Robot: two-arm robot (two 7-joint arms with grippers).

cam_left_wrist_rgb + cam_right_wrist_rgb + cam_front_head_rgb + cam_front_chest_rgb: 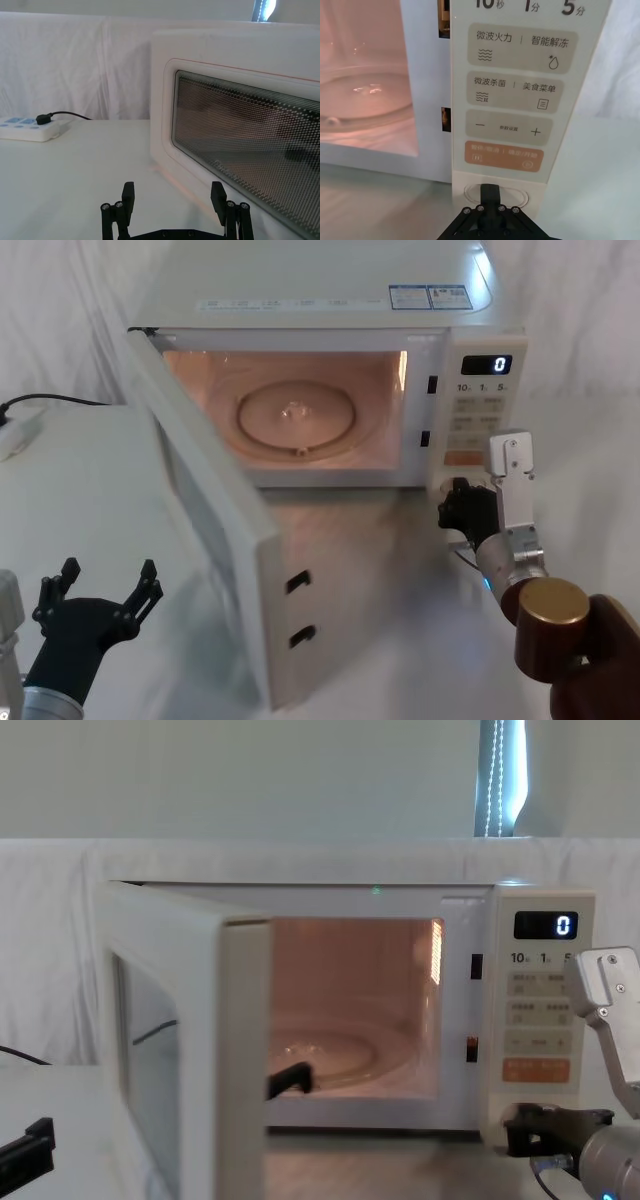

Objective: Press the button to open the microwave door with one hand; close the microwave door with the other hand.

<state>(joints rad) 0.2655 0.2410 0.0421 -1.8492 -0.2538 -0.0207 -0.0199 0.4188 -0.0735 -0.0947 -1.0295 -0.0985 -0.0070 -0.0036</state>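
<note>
Swinging wide toward the robot's left, the microwave door (215, 530) stands open off the lit microwave (330, 390), hinged at the left side, its latch edge pointing toward the robot. Pressing at the button (494, 196) low on the panel, the right gripper (490, 192) has its fingers closed together, holding nothing. Low and outside the door, the left gripper (171, 199) waits with fingers spread, window face just ahead, nearer arm for pushing the door rightward and shut.
</note>
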